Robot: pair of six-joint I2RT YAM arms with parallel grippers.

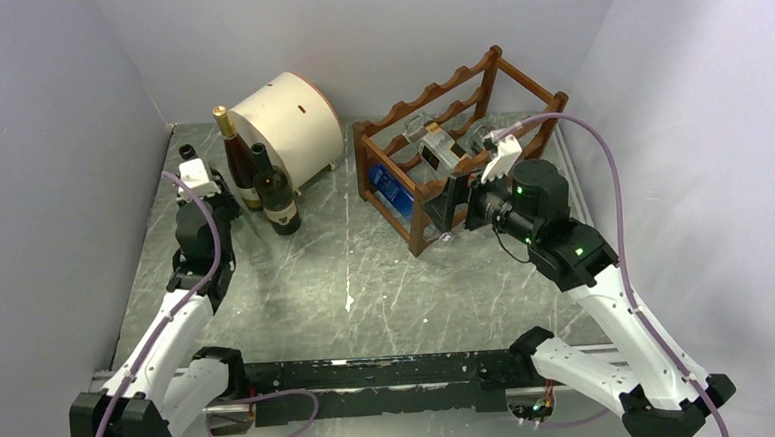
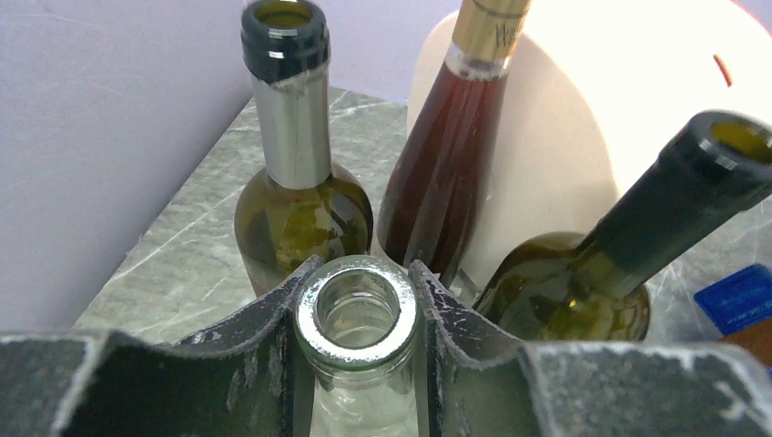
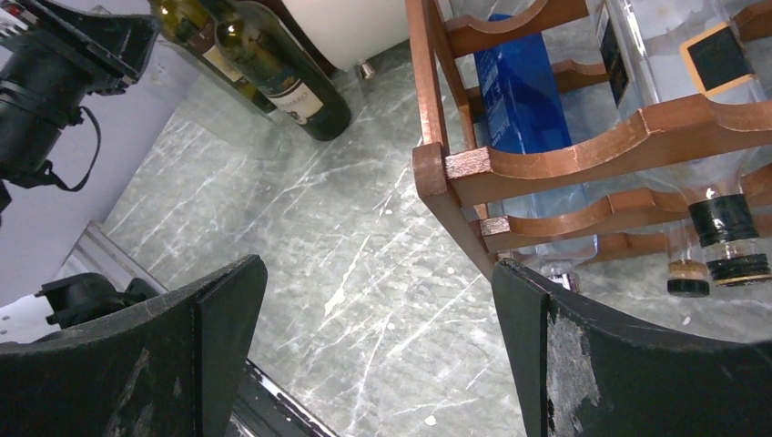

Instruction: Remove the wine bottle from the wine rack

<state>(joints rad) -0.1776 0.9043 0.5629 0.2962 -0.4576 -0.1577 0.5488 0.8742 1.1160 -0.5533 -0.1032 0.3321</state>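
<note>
The left gripper (image 2: 360, 289) clamps a clear glass bottle (image 2: 357, 369); the right gripper (image 3: 378, 269), wide open, faces the wine rack (image 3: 546, 153) and must next reach a racked bottle (image 3: 726, 238)

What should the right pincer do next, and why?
Probably slide sideways toward the black-capped bottle neck poking from the wine rack. The right pincer is open, but it faces the corner post, not a bottle.
</note>
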